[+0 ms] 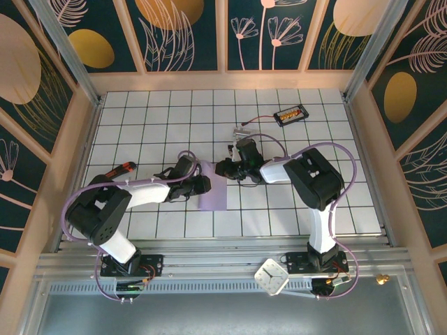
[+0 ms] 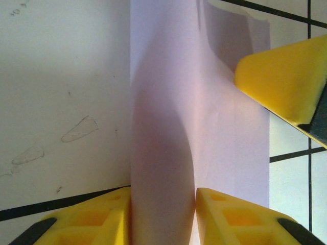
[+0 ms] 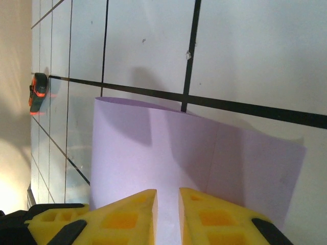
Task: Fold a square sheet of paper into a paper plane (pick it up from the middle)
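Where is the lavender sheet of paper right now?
In the top view, the lavender sheet lies on the tiled table near centre, between the left gripper and the right gripper.

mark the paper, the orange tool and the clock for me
paper [image 1: 212,193], top view, middle of the flat lavender part.
orange tool [image 1: 121,168], top view, middle of its body, left of the left arm.
clock [image 1: 271,276], top view, centre of its white face.

White-tiled table [image 1: 174,118] w/ black grid. Lavender square sheet of paper [image 1: 212,190] at centre. Beyond it: wired plastic piece [image 1: 244,128], orange-black gadget [image 1: 290,114].
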